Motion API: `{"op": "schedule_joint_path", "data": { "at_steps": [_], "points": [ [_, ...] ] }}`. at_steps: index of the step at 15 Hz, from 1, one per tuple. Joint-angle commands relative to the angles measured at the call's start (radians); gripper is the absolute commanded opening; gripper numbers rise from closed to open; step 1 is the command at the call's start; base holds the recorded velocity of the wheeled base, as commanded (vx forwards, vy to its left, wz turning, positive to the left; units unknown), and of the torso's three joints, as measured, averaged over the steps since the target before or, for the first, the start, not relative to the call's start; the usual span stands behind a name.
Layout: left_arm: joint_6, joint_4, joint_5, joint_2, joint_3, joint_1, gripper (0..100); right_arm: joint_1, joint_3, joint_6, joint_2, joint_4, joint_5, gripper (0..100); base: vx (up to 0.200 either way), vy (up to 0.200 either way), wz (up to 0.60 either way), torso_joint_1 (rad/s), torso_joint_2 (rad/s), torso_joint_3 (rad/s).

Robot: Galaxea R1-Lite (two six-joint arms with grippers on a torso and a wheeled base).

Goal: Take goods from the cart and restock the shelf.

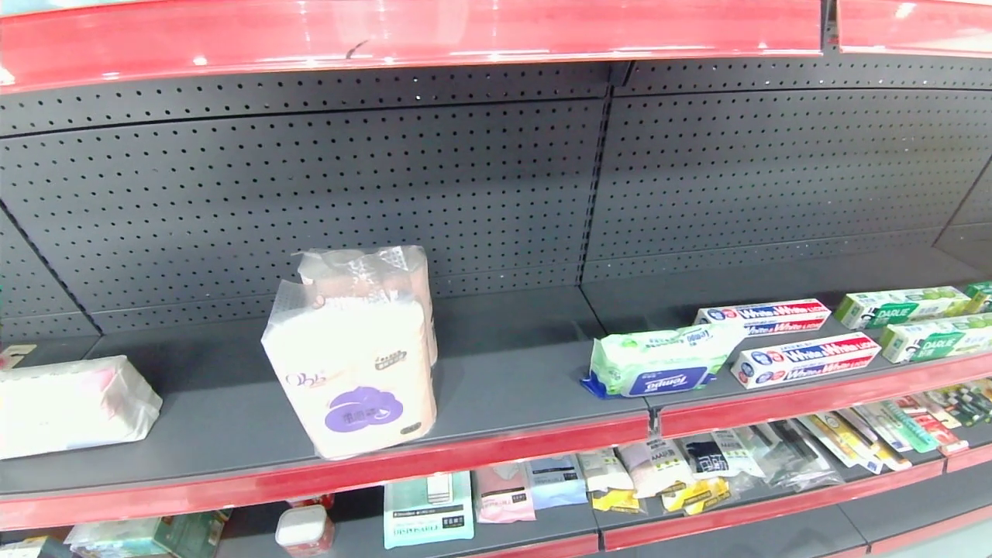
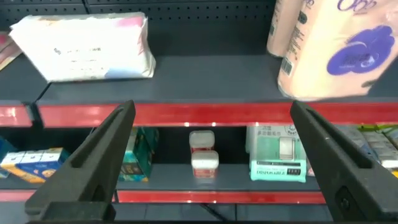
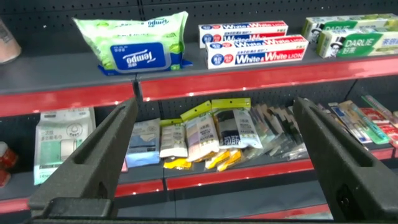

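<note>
Left gripper point(image 2: 211, 107) spread wide, empty; toilet rolls point(image 2: 336, 50), tissue pack point(image 2: 87, 46) ahead. Right gripper point(image 3: 214, 102) likewise, wipes point(image 3: 134, 46) ahead. Shelf point(image 1: 504, 372) mostly bare, so restocking looks barely begun.

Dark grey shelf point(image 1: 504, 372), red front lip: ahead of the left gripper point(image 2: 211, 107), a white wrapped tissue pack point(image 2: 87, 46) and tall toilet-roll pack point(image 2: 336, 53); ahead of the right gripper point(image 3: 216, 102), a green wet-wipe pouch point(image 3: 134, 43) and long toothpaste boxes point(image 3: 256, 53).
</note>
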Motion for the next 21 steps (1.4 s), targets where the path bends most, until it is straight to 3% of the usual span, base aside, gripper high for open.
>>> {"op": "schedule_joint_path", "data": {
  "at_steps": [1,4,14,21],
  "points": [
    [0.000,0.000,0.000,0.005,0.000,0.001,100,0.001,0.000,-0.001,0.001,0.000,0.000,100,0.000,0.000,0.00,0.000,0.00,0.000],
    [0.000,0.001,0.000,0.005,0.000,0.001,100,0.000,0.000,-0.001,0.001,0.000,0.000,100,0.000,0.000,0.00,0.000,0.00,0.000],
    [0.000,0.001,-0.001,0.005,0.000,0.001,100,0.000,0.000,-0.001,0.001,0.000,0.002,100,0.000,0.000,0.60,0.006,0.01,0.004],
    [-0.001,0.001,0.000,0.005,0.000,0.001,100,0.001,0.000,0.002,0.001,0.000,0.005,100,0.000,0.000,0.00,0.000,0.00,0.000]
  ]
}}
